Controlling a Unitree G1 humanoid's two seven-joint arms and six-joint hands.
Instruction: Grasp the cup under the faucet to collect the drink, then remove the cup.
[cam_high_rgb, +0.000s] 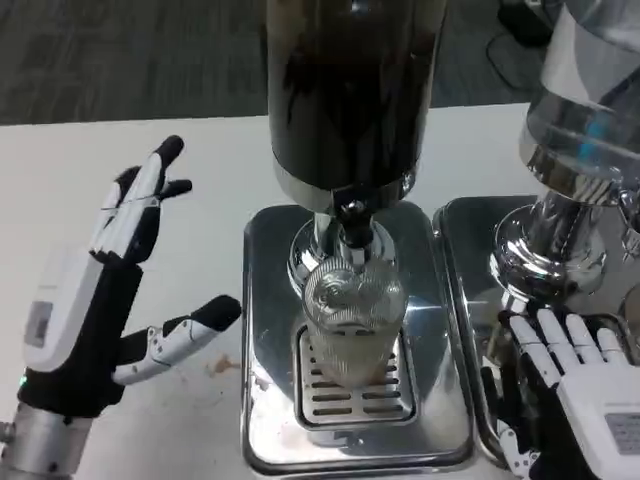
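A white table (60, 170) fills the foreground, with a strip of dark grey carpeted floor (130, 50) behind it. At centre stands a drink dispenser (345, 90) with a dark, liquid-filled reservoir, mounted on a polished steel base (265, 330) with a slotted drip grate (330, 395). A clear ribbed cup (352, 325) stands upright on the grate, directly beneath the faucet (350, 230), which reaches down to the cup's rim; the lower part of the cup appears to hold a pale brownish liquid. A small brown stain (218, 366) marks the table just left of the base. The left hand (110, 290) is raised above the table to the left of the base, fingers spread upward and thumb extended toward the base, holding nothing and clear of the cup. To the right, a second dispenser (585, 120) with a clear reservoir sits on its own steel base (465, 260). The right hand (575, 380) lies at lower right over that second base, back facing the camera, fingers extended and slightly apart, grasping nothing, well apart from the cup.
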